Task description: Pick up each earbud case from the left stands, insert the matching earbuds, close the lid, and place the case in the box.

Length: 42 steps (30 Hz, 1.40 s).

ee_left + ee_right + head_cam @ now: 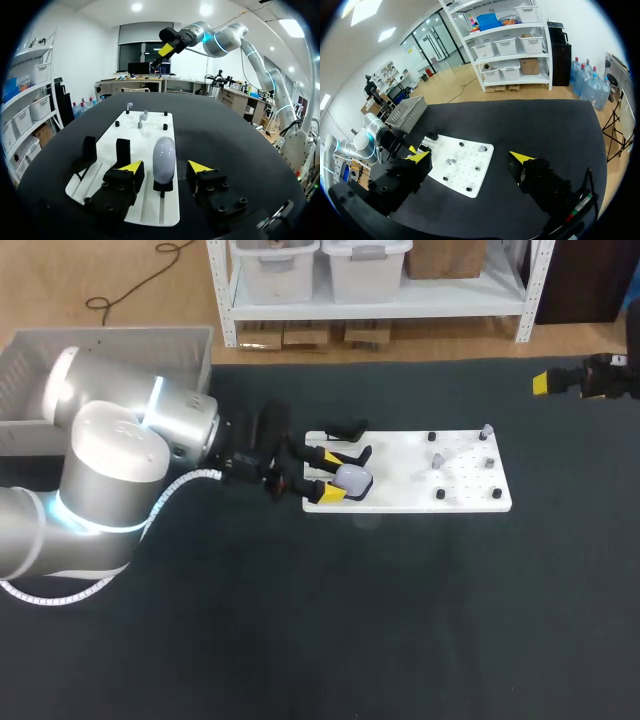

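From above, your left fingers [330, 456] are spread either side of the case [353, 478]. At the left wrist it stands upright on its stand [163, 186] between them, untouched; it looks smooth, light and likely slippery, so pinch its broad sides. At the right wrist, your right fingers [420, 156] gape, well away.

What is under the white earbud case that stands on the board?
A black stand holds the earbud case up from the white board. The stand's top, where the case sits, is covered, so its shape cannot be seen.
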Available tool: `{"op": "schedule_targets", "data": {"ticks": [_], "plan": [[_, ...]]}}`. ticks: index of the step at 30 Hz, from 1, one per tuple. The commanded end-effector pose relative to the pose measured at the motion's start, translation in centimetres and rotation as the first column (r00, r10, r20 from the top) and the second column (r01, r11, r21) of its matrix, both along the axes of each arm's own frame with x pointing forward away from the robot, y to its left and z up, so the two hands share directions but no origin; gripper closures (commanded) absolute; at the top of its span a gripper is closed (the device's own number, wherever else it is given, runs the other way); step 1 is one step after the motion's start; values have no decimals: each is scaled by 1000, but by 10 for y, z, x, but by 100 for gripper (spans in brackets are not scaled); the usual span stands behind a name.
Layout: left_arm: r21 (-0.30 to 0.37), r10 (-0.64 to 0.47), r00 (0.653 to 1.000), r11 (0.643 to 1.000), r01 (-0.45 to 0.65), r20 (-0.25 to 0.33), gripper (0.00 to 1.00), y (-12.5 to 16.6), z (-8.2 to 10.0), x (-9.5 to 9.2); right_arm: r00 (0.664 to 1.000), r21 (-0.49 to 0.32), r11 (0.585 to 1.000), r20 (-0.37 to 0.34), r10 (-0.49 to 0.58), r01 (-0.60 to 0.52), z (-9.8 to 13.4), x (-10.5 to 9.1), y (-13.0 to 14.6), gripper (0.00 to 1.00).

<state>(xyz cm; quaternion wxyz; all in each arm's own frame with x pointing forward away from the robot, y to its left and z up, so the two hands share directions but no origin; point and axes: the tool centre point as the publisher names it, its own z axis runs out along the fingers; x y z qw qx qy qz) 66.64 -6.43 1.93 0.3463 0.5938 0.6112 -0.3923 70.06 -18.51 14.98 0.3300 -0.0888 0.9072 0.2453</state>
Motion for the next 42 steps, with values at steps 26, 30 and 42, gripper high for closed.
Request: {"op": "schedule_targets", "data": {"ticks": [26, 30, 42], "plan": [[-12, -17, 1000, 1000, 17, -4, 56, -6, -5, 1, 1000, 0, 1000, 0, 1, -1, 0, 0, 0, 0], [-11, -22, 1000, 1000, 22, -2, 60, -7, -6, -1, 1000, 0, 1000, 0, 1, -1, 0, 0, 0, 0], [-43, -16, 1000, 999, 17, 21, 100, 0, 9, -4, 1000, 0, 1000, 0, 1, -1, 0, 0, 0, 0]]}}
